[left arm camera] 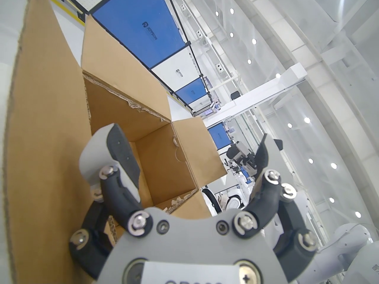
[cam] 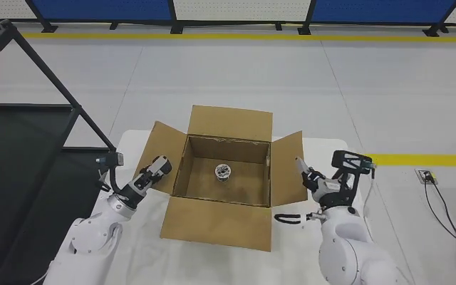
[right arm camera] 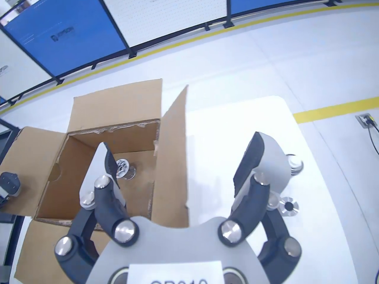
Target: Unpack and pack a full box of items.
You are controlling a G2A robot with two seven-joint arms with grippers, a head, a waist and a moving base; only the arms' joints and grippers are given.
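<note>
One metal fitting (cam: pixel 223 172) remaining inside the cardboard box (cam: pixel 214 222), so probably finishing unpacking; left pincer (left arm camera: pixel 192 149) and right pincer (right arm camera: pixel 180 149) released beside its flaps, reach-in needed next.

Inside the open brown cardboard box (cam: pixel 217 222), the small silvery round metal piece (cam: pixel 224 172) on its floor is too small in the top view to identify, and a dark-padded finger (right arm camera: pixel 110 164) of the right gripper (right arm camera: pixel 180 143) covers part of it. Outside the box, beyond its right flap, a silvery metal disc (right arm camera: pixel 296 164) on the white table (right arm camera: pixel 319 237) lies half behind the other finger (right arm camera: pixel 268 155)
</note>
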